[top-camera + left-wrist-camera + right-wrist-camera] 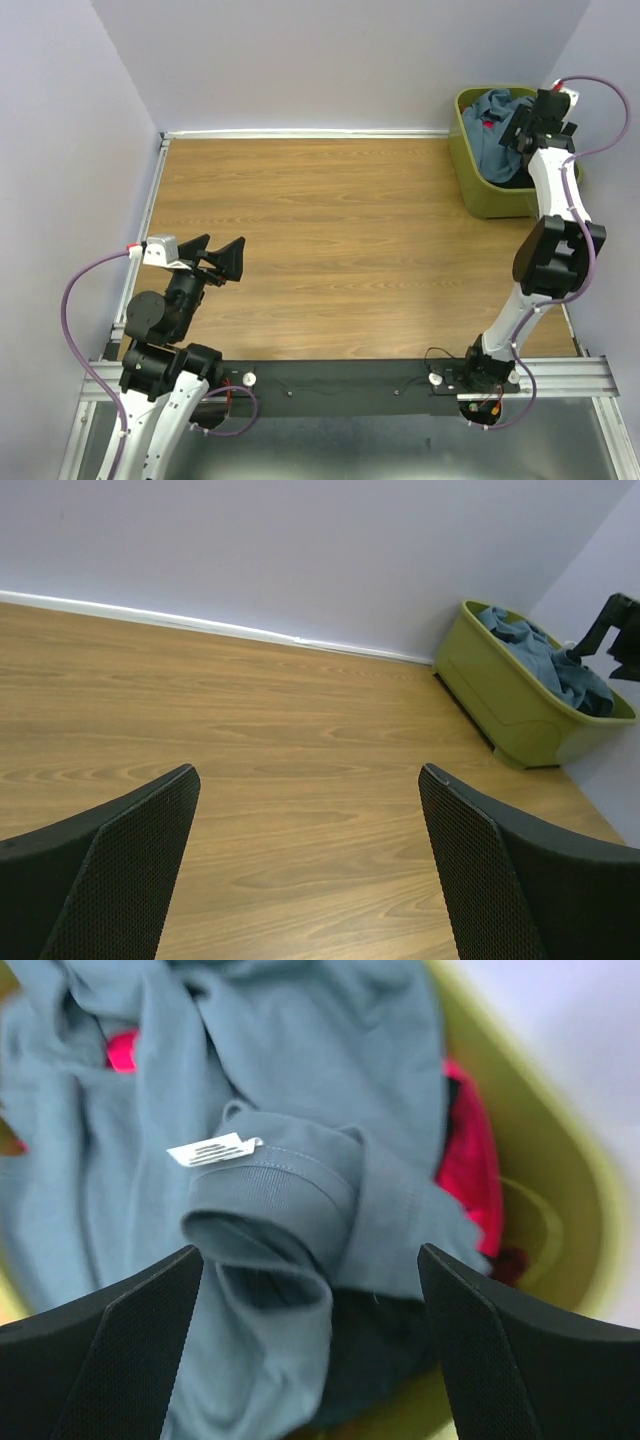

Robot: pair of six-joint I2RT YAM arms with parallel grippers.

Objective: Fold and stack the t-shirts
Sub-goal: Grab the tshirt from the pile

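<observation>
A crumpled slate-blue t-shirt point(290, 1090) with a white neck label point(212, 1150) lies on top of the pile in the olive-green bin point(480, 195). Red-pink cloth point(470, 1150) and dark cloth point(385, 1350) show under it. My right gripper point(310, 1350) hangs open just above the blue shirt's collar, fingers on either side of a fold, nothing gripped. In the top view the right gripper point(530, 125) is over the bin at the back right. My left gripper point(222, 258) stands open above the bare wood at the near left, holding nothing.
The bin point(520, 715) stands against the back wall in the right corner, beside the right wall. A wooden table top point(330, 240) stretches between the arms. A white rail point(300, 133) runs along the back edge.
</observation>
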